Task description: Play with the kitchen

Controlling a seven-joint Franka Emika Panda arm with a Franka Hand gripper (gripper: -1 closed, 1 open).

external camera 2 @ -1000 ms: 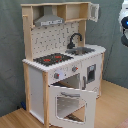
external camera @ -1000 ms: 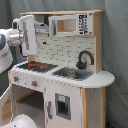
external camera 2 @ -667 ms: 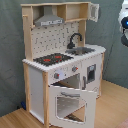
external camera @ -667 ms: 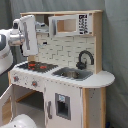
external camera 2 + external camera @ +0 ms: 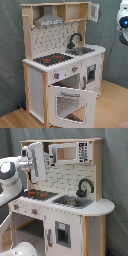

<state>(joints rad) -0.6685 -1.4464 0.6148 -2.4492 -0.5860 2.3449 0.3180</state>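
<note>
Only the arm had moved since the earlier frames; the arm [image 5: 15, 175] kept its raised pose by the kitchen [image 5: 62, 203], with a clear shift of the hand to the right, towards the microwave; the kitchen stood on the wooden floor [image 5: 112, 107] against a grey backdrop, filling the middle of both exterior views. The chief risk, as I judged it, was a knock; the end effector [image 5: 36, 159] hung at the first exterior view's left, close to the upper shelf and seemingly above the stovetop [image 5: 37, 193], so a careless sweep to the right could have struck the white microwave [image 5: 49, 21] or shoved the light cabinet off its place. The oven door [image 5: 70, 102] hung open and low at the front in the second exterior view; a downward reach might have caught it. The arm was bent, its white links rising from the lower left, the wrist upright with the hand pointing roughly level; whether its fingers were spread or closed I could not tell, and nothing appeared held.
</note>
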